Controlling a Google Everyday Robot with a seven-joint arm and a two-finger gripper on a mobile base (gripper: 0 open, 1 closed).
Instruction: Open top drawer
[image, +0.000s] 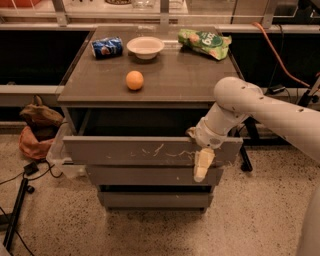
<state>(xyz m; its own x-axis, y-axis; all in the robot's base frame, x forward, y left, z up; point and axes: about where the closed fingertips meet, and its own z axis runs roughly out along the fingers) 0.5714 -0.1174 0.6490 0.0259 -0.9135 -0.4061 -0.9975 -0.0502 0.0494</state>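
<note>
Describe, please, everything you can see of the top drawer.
The top drawer is the widest of three grey fronts. It is flat and handleless, looks like painted board, and has pale scratches across its centre and right. It stands pulled partly out from under the cabinet top, with a dark gap behind its front; the inside is too dark to read. The gripper hangs over its upper edge near the right end, touching the front. Two narrower drawer fronts sit below it.

Top drawer (145, 150) standing partly out below the tabletop (170, 87). Gripper (202, 161) at 3 o'clock on the drawer front, hanging over its upper edge. On the tabletop: orange (134, 80) near centre, can (107, 47) at 11 o'clock, bowl (145, 46) at 12, green bag (205, 43) at 1.
</note>
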